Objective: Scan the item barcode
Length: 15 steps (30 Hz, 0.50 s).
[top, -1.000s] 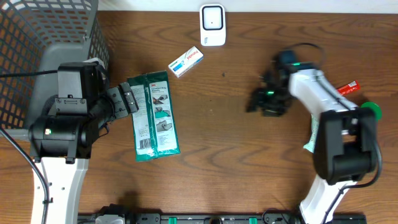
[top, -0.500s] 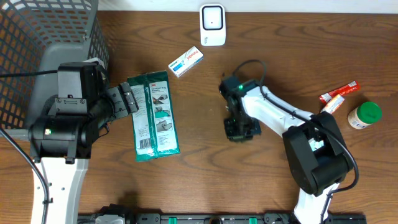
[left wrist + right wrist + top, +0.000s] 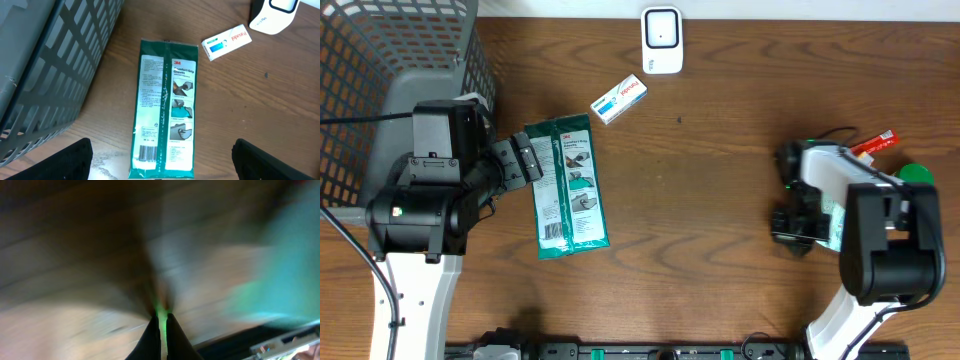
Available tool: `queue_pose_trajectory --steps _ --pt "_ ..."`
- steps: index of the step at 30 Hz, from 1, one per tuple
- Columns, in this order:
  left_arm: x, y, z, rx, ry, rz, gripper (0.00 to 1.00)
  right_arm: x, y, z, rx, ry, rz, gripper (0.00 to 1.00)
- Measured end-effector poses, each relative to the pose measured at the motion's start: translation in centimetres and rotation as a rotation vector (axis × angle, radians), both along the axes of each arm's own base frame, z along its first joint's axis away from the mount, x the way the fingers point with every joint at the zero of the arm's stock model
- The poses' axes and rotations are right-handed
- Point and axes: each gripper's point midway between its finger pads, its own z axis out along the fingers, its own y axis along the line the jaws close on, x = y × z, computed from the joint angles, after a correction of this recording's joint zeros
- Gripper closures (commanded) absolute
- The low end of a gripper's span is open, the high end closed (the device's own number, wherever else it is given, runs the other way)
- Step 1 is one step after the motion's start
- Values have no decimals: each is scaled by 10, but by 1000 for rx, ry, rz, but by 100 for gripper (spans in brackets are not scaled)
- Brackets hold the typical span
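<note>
Right gripper (image 3: 788, 228) swinging back toward its base, jaws closing fully, a teal blur (image 3: 280, 265) coming up on its right.

Right of the glove pack (image 3: 567, 187) the table (image 3: 700, 200) lies open; basket (image 3: 380, 50) crowds left.

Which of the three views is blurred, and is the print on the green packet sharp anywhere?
Right wrist view: heavily smeared; only the shut right gripper shows, as dark shapes. Left wrist view: sharp; print and barcode on the green packet are clear. Overhead view: sharp, evenly lit, print too small to read.
</note>
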Motion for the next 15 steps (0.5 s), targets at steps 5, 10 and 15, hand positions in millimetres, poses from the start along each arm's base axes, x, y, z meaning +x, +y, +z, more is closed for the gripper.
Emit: queue_pose_trajectory --steps 5,10,15 --pt "0 0 0 0 0 0 10 16 -49 0 -149 -85 -35 94" --pt "0 0 0 0 0 0 10 39 -96 1 -301 -206 -70 94" --pt "0 0 0 0 0 0 10 41 -101 2 -296 -204 -58 90"
